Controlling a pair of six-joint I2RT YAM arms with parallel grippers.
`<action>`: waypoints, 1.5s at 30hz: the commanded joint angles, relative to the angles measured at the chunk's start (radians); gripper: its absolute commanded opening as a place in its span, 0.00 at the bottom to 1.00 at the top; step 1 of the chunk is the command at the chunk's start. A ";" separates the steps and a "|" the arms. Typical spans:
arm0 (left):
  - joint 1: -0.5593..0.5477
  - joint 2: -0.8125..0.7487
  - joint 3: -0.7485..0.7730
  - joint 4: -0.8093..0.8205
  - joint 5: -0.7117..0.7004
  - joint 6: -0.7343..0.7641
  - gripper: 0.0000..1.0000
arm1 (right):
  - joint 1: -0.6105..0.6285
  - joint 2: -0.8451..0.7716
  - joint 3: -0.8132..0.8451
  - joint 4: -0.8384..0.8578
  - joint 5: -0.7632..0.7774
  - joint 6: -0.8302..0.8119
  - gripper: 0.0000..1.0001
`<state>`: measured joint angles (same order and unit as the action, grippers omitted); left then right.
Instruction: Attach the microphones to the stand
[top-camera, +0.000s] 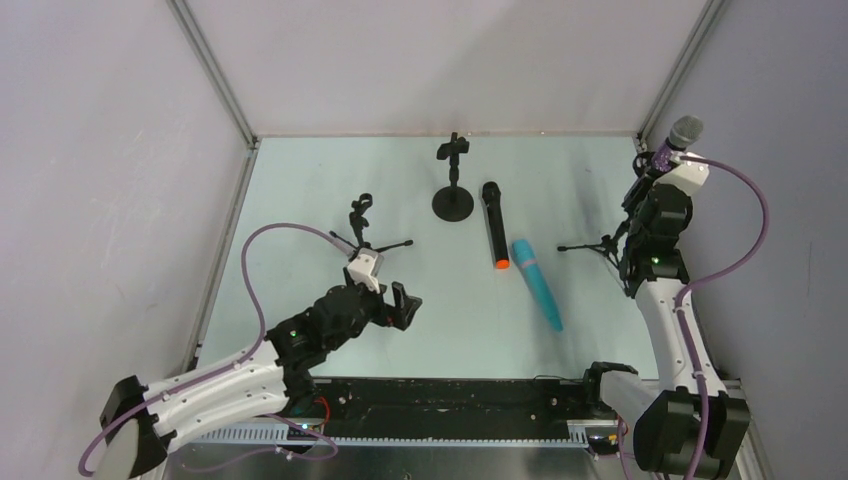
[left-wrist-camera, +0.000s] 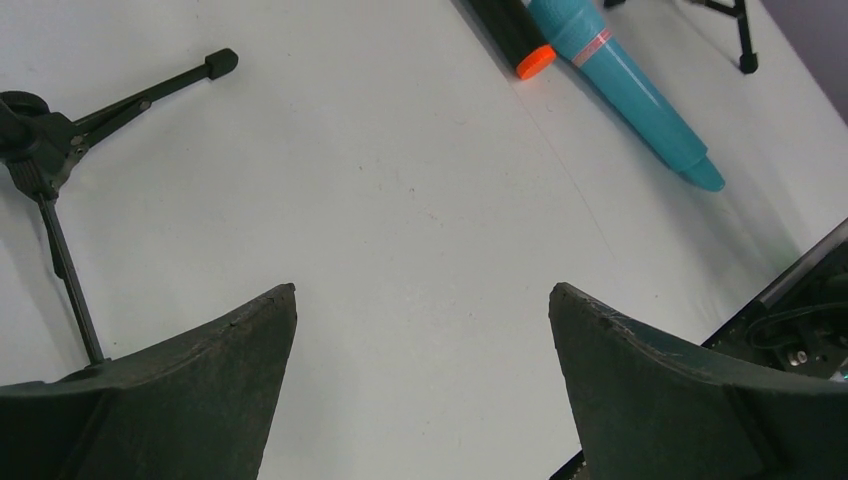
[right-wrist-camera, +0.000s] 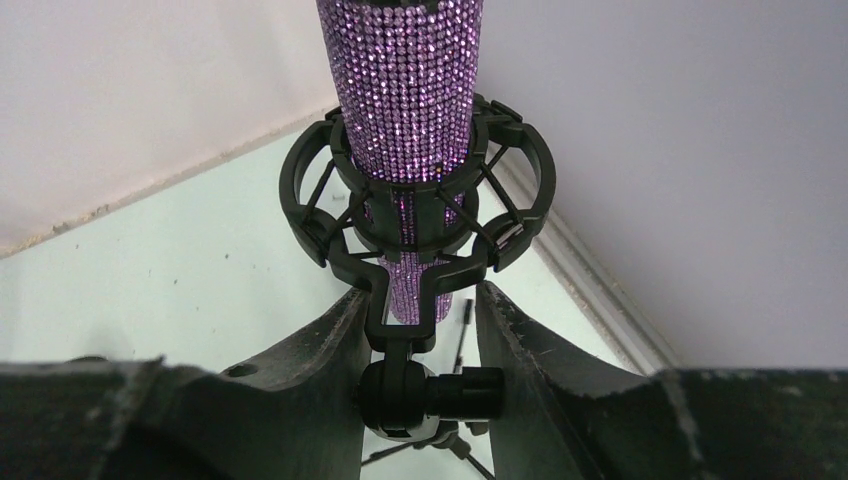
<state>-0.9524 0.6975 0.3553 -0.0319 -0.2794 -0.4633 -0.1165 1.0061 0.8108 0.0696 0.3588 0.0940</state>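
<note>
A glittery purple microphone (right-wrist-camera: 408, 90) with a silver head (top-camera: 686, 130) stands upright in the black ring clip (right-wrist-camera: 330, 240) of the right tripod stand (top-camera: 600, 245). My right gripper (right-wrist-camera: 420, 300) is shut on the stand's swivel joint (right-wrist-camera: 400, 395) just under that clip, beside the right wall (top-camera: 650, 175). A black microphone with an orange end (top-camera: 493, 222) lies on the table's middle, with a cyan microphone (top-camera: 537, 283) next to it. My left gripper (top-camera: 395, 305) hovers open over bare table (left-wrist-camera: 422, 290), nothing between its fingers.
An empty tripod stand (top-camera: 362, 225) is just beyond my left gripper, its legs (left-wrist-camera: 50, 160) showing in the left wrist view. A round-base stand (top-camera: 453, 180) rises at the back centre. Grey walls and a metal frame enclose the table on three sides.
</note>
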 joint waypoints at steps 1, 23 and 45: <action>0.004 -0.042 0.010 0.026 -0.044 -0.035 1.00 | 0.001 0.006 -0.049 0.007 -0.027 0.084 0.00; 0.004 -0.134 0.050 0.003 -0.041 -0.054 1.00 | -0.005 -0.025 -0.134 0.038 -0.100 0.113 0.50; 0.004 -0.139 0.045 -0.011 -0.060 -0.065 1.00 | -0.005 -0.202 -0.134 -0.033 -0.210 0.174 1.00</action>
<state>-0.9524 0.5575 0.3634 -0.0551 -0.3119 -0.5095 -0.1181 0.8913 0.6621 0.0349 0.1825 0.2356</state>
